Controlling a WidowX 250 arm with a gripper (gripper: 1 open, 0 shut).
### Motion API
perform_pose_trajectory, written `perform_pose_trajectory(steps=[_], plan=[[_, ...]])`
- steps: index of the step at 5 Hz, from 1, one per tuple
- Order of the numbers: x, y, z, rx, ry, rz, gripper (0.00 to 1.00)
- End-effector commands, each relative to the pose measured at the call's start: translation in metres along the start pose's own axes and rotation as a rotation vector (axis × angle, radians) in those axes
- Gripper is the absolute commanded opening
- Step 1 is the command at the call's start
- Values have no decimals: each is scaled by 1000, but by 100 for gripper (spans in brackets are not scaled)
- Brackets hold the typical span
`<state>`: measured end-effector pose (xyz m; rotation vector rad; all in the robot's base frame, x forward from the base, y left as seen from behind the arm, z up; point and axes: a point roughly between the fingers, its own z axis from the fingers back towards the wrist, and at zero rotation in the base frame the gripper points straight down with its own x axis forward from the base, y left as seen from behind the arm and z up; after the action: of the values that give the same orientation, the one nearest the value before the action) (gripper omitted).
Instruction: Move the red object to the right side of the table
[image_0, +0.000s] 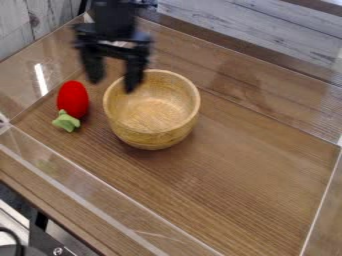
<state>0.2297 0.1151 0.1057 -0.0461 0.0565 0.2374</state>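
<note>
The red object (72, 98), a toy strawberry with a light-green stem at its near end, lies on the left part of the table (241, 170). My gripper (114, 76) hangs above the table just right of and behind the strawberry, over the left rim of the wooden bowl. Its two dark fingers (94, 68) point down and stand wide apart, open, with nothing between them. The strawberry is not touched.
A round light wooden bowl (152, 108) sits right of the strawberry, near the middle. Low clear acrylic walls (80, 190) edge the tabletop, with a clear bracket at the back left. Bare wood lies to the right of the bowl.
</note>
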Motion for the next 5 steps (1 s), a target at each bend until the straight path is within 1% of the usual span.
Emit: perform_pose_trajectory(steps=[1, 2, 3, 5], plan=[[-2, 37, 10, 4, -75, 62, 100], [-2, 62, 7, -14, -82, 114, 100], [1, 70, 0, -26, -77, 137, 100], [17, 63, -19, -42, -57, 122, 100]])
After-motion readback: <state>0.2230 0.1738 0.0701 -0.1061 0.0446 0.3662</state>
